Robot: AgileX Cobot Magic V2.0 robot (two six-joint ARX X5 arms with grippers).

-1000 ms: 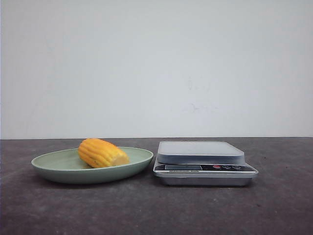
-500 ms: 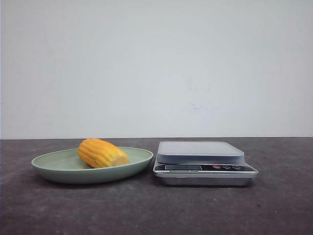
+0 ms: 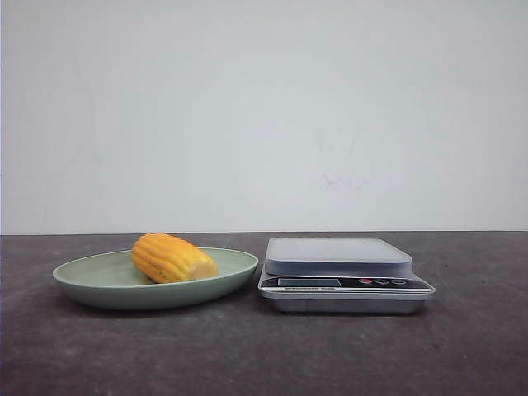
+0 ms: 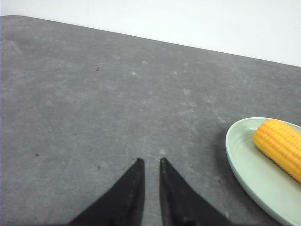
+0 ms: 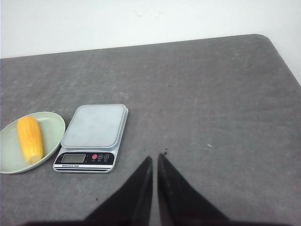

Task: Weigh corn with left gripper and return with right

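Note:
The corn, a short yellow-orange cob piece, lies on its side in the green plate at the left of the table. It also shows in the left wrist view and the right wrist view. The silver scale stands right of the plate with nothing on its platform. My left gripper is empty, its jaws near shut with a thin slit, above bare table beside the plate. My right gripper is shut and empty, well to the right of the scale. Neither gripper shows in the front view.
The dark grey tabletop runs back to a white wall. Its rounded far right corner shows in the right wrist view. The scale's display and buttons face the front.

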